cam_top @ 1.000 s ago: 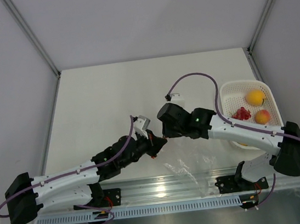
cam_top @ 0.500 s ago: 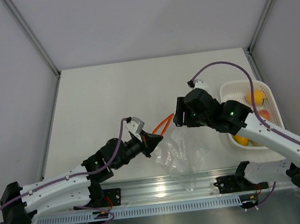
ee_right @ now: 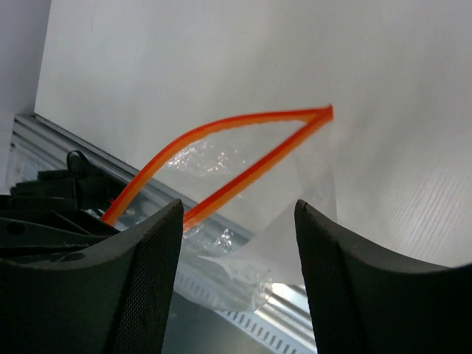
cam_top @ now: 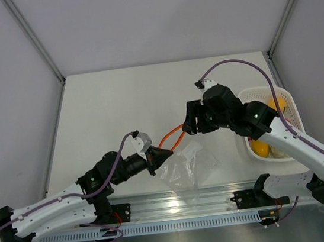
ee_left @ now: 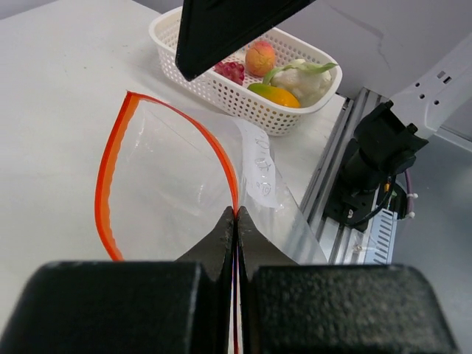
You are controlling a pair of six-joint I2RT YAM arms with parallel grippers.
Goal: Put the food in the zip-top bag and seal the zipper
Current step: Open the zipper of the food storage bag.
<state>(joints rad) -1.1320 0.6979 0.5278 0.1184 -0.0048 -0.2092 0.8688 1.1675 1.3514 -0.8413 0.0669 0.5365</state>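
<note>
The clear zip-top bag [cam_top: 187, 166] hangs from my left gripper near the table's front edge with its mouth open. The red-orange zipper [cam_top: 171, 134] forms a loop [ee_left: 109, 184]. My left gripper [cam_top: 165, 154] is shut on the near end of the zipper [ee_left: 236, 214]. My right gripper [cam_top: 191, 125] is open and empty, hovering above the far end of the bag's mouth; the zipper [ee_right: 243, 147] and bag [ee_right: 302, 199] show between its fingers [ee_right: 144, 280]. The food lies in the white basket [ee_left: 221, 94]: a peach [ee_left: 259, 57], a red berry cluster [ee_left: 230, 71], an orange fruit [ee_left: 274, 94] and a white-green vegetable [ee_left: 304, 75].
The white perforated basket [cam_top: 255, 92] stands at the right, partly under my right arm, with an orange fruit [cam_top: 276, 105] and a yellow one [cam_top: 261, 149] showing. A metal rail [cam_top: 179, 205] runs along the front edge. Walls enclose the table on three sides.
My left gripper has risen with the zipper end. My right gripper has drawn away from it to the far right, and the bag's mouth has opened.
</note>
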